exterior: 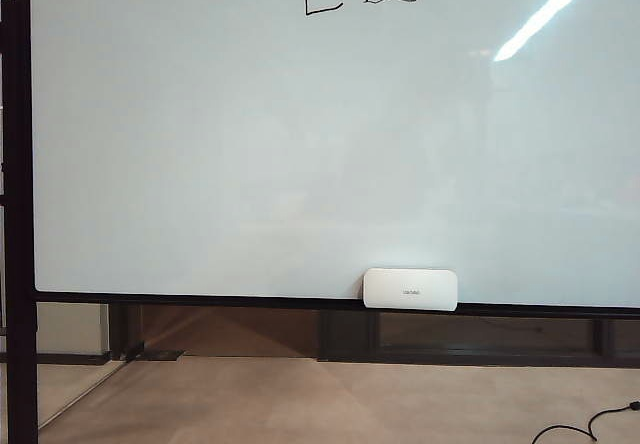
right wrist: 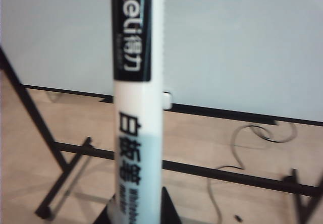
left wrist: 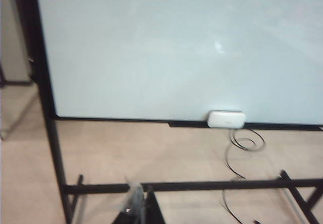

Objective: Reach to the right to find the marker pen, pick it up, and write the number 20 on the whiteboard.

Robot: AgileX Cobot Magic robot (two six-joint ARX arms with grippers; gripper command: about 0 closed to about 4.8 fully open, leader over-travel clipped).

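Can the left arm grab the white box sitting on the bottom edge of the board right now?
Probably not right away. From the left wrist view, the white box sits far off on the whiteboard ledge. Nothing blocks the way, but the arm would need a long reach.

Place: an office or meeting room, as I see it.
Evidence: framed whiteboard (exterior: 250, 144) on black stand (left wrist: 192, 185), beige floor (exterior: 330, 404), loose cable (left wrist: 237, 153).

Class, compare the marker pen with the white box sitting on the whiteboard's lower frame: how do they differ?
The marker pen is slim and stands upright, close to the right wrist camera; the white box is a wide rounded rectangle lying flat along the frame. The pen carries bold black printing; the box shows only faint grey lettering. Both are mostly white.
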